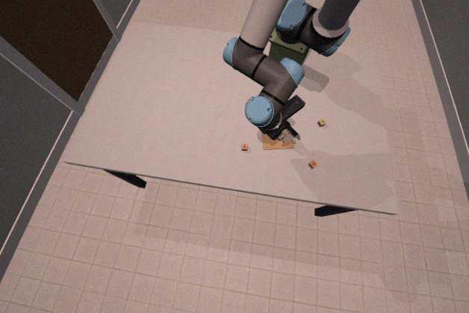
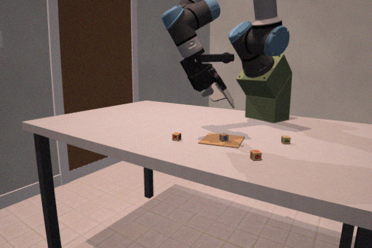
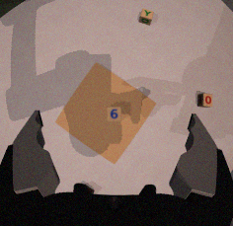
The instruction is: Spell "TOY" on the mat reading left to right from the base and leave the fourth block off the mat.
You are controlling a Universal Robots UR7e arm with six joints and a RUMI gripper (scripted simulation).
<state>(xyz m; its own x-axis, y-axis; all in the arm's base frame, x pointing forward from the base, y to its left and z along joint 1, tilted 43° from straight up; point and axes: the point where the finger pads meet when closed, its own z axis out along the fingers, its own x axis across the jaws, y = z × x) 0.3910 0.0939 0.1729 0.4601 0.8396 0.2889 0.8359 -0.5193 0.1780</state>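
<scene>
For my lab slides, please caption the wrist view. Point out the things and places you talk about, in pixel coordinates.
Open gripper point(image 3: 116, 113) above an orange mat point(image 3: 89, 99) bearing a block marked with a blue 6 point(image 3: 114, 113); the Y point(image 3: 146, 17) and O point(image 3: 204, 100) blocks lie off it.

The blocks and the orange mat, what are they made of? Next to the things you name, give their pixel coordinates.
The blocks point(image 1: 244, 146) point(image 2: 176, 137) point(image 3: 207, 100) look like wood, maybe painted: they're tan and dull, with colored letters or numbers. The orange mat point(image 1: 272, 145) point(image 2: 207, 140) point(image 3: 91, 99) could be thin wood, cork or stiff foam: it's flat, plain and has no bright shine, so I can't tell which.

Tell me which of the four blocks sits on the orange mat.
The block with a blue 6 on top; the other three stand on the table, off the mat.
</scene>
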